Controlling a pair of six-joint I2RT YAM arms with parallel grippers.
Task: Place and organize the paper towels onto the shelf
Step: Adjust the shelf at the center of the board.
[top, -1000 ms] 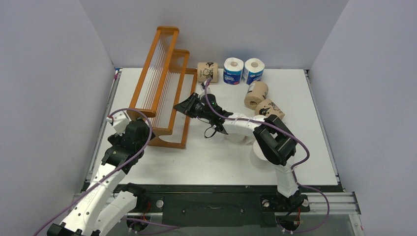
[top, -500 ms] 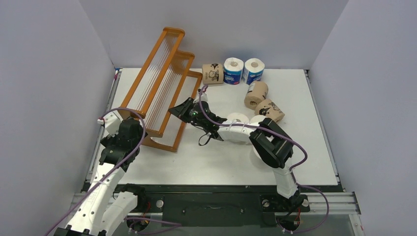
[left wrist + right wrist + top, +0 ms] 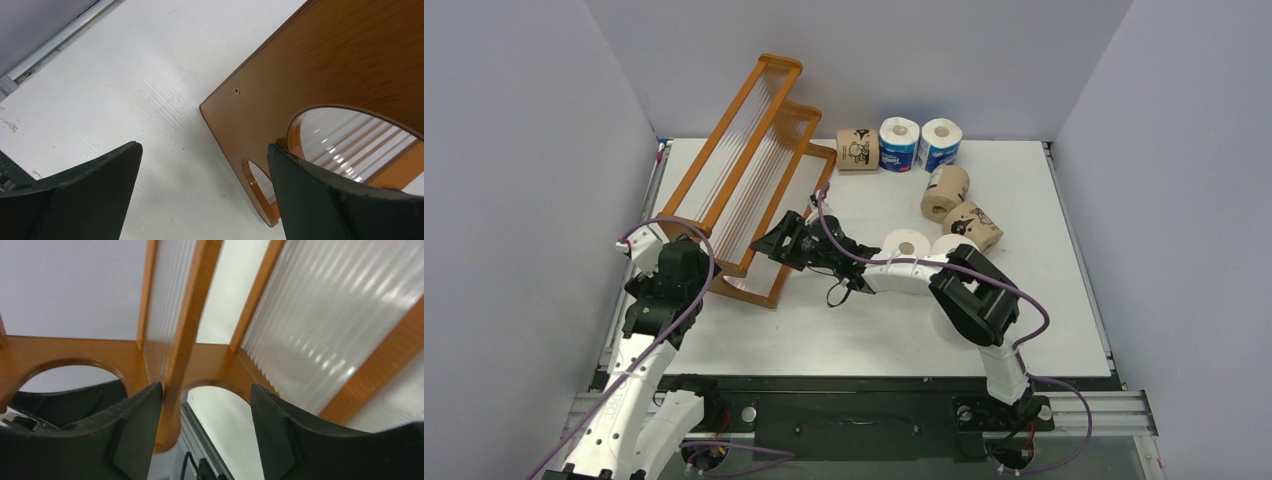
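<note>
The shelf point(image 3: 742, 288), an orange-brown rack with clear slatted tiers, stands slanted on the left of the table. My right gripper point(image 3: 776, 242) is at its front side. In the right wrist view it point(image 3: 206, 386) is open, with a shelf rail point(image 3: 190, 330) running just beside the left finger. My left gripper point(image 3: 688, 260) is open beside the near side panel point(image 3: 320, 65), whose oval cutouts show in the left wrist view point(image 3: 203, 146). The paper towels lie on the table: a brown roll point(image 3: 857, 149), two blue-and-white rolls point(image 3: 899, 144), two more brown rolls point(image 3: 945, 192), and three white rolls point(image 3: 906, 243) by my right arm.
Grey walls close in the table on the left, back and right. A metal rail point(image 3: 60, 40) runs along the table's left edge, close to the shelf's near end. My right arm point(image 3: 969, 300) reaches across the table's middle and partly covers the white rolls.
The shelf has swung, its near end moving left and its far end right. My right gripper travelled left with it and its jaws have opened off the rail. The left arm shifted slightly left.
</note>
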